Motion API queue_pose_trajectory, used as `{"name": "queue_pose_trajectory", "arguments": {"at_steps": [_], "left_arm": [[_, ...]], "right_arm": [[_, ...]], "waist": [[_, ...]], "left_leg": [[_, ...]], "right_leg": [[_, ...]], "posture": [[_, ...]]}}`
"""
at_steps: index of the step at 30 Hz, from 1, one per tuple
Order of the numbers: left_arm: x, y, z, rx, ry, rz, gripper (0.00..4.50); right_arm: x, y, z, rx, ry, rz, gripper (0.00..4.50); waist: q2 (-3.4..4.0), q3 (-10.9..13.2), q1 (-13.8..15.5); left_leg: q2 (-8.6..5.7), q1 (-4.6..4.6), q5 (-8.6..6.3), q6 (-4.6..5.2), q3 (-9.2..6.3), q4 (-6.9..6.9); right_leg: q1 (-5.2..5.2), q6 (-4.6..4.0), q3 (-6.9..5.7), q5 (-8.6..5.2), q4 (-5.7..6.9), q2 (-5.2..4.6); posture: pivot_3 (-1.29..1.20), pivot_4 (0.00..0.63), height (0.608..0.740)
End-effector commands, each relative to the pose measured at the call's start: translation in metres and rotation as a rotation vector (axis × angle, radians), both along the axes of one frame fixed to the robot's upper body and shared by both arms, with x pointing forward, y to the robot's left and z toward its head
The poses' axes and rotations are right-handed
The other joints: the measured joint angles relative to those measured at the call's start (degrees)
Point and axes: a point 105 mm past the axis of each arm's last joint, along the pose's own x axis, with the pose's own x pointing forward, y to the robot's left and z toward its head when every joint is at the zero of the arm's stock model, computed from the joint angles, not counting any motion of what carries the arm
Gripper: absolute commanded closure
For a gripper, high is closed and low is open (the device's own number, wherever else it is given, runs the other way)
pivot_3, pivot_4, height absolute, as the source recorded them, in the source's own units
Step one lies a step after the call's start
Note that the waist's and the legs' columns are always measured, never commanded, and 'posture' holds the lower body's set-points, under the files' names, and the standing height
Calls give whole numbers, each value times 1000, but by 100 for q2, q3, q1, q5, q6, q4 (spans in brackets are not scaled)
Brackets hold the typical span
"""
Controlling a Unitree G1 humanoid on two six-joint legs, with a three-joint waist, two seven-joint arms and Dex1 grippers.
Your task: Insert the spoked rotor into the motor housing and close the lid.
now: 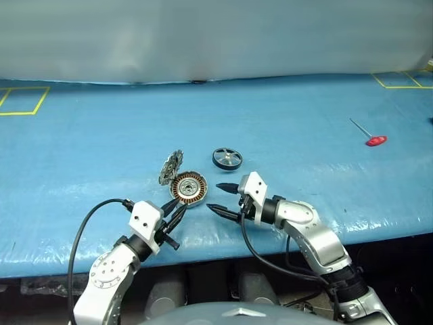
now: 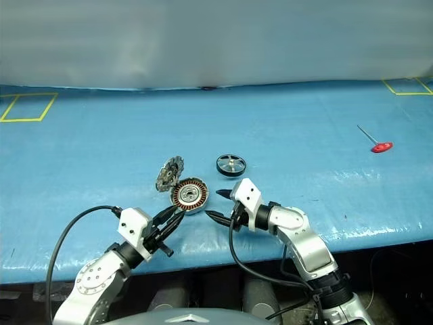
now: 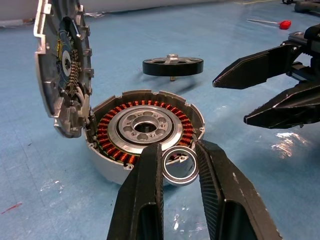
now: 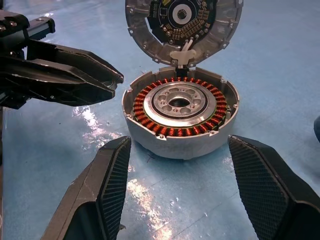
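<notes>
A: Spoked rotor (image 1: 227, 158) lies flat on the blue table (image 1: 304, 162), hub axis upright, stub shaft pointing down, just beyond the motor housing (image 1: 188, 189) and apart from it. Untouched, so the insertion step hasn't begun.

B: Housing?

A: Open side up, copper windings showing. The lid (image 1: 171, 167) stands nearly on edge at the housing's far left rim, ribbed inside facing the cup.

B: Grippers?

A: Left gripper (image 1: 175, 210) is at the housing's near rim, fingers narrowly parted around a small silvery ring (image 3: 179, 166); I can't tell whether they pinch it. Right gripper (image 1: 224, 198) sits just right of the housing, jaws wide, holding nothing.

B: Next move?

A: My guess: left gripper carries the small ring over the housing's centre to place it there, while the right gripper stays about where it is.
</notes>
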Motion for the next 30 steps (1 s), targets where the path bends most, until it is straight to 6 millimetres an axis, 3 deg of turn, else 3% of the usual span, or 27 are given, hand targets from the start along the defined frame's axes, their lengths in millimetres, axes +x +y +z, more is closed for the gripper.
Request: {"name": "queue_pose_trajectory", "arguments": {"at_steps": [1, 16, 30], "left_arm": [[4, -7, 8, 29, -67, 27, 3852], [25, -24, 6, 74, -94, 146, 3852], [39, -21, 5, 80, -56, 207, 3852]], "right_arm": [[3, 2, 8, 11, -36, 4, 1269], [2, 10, 9, 24, -33, 15, 1269], [2, 8, 8, 22, -26, 1, 1269]], "waist": [[0, 0, 0], [0, 0, -1], [-1, 0, -4]], "left_leg": [[0, 0, 0, 0, 0, 0], [0, -2, 1, 1, -1, 1], [0, -2, 1, 2, 0, 2]], "right_leg": [[0, 0, 0, 0, 0, 1], [0, 7, 8, 4, 0, 6], [0, 11, 15, 7, 0, 10]], "posture": [[0, 150, 740], [0, 150, 740], [0, 150, 740]]}}
